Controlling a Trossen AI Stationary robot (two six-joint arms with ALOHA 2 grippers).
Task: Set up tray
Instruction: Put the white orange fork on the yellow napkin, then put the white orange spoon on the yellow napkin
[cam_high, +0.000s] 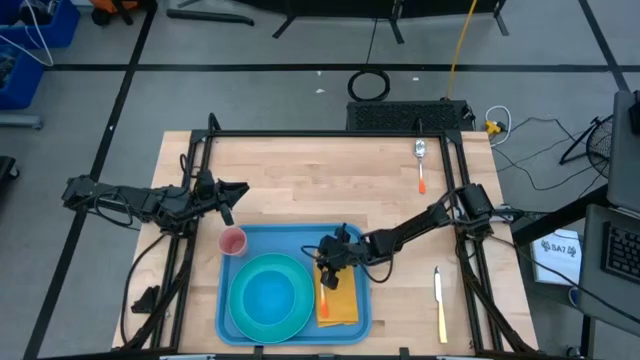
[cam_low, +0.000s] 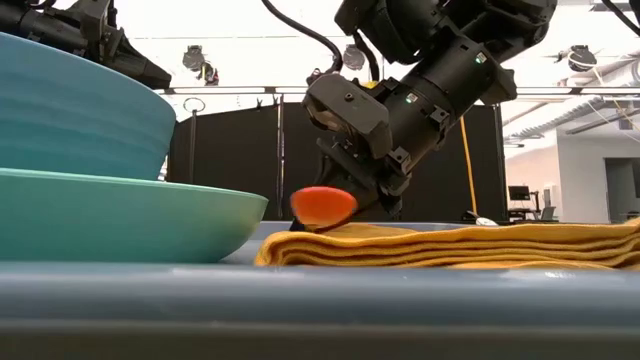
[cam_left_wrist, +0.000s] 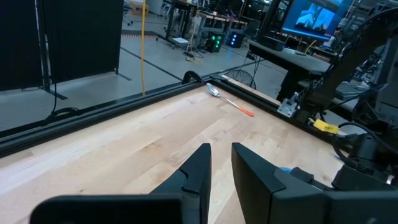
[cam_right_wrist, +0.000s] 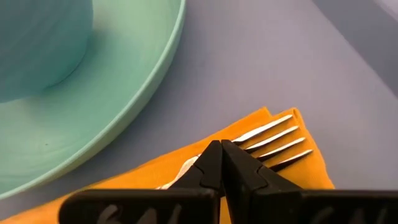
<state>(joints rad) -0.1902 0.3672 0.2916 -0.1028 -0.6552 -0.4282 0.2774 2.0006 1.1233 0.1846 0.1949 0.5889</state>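
Note:
The light-blue tray (cam_high: 290, 240) lies at the table's near middle. On it stands a teal plate (cam_high: 270, 297) with a bowl (cam_low: 70, 100), and to their right a folded yellow-orange napkin (cam_high: 342, 300) (cam_low: 450, 245). My right gripper (cam_high: 328, 262) (cam_right_wrist: 221, 146) is over the napkin's far end, shut on an orange-handled fork (cam_right_wrist: 273, 140). My left gripper (cam_high: 240, 195) (cam_left_wrist: 221, 149) hovers over bare wood beyond the tray's far left corner, holding nothing, its fingers a narrow gap apart. My right gripper pinches the fork between its two fingers on the silver stem (cam_right_wrist: 186, 165) just behind the tines. It reaches down at a slant from the table's right. The tines (cam_right_wrist: 277, 138) lie flat on the napkin. The orange handle end (cam_low: 322, 205) sticks out below the gripper, just above the napkin.
A pink cup (cam_high: 233, 241) stands at the tray's far left corner. An orange-handled spoon (cam_high: 421, 165) lies near the table's far right edge. A yellow-handled knife (cam_high: 440, 300) lies on the wood right of the tray. Bare wood stretches beyond the tray.

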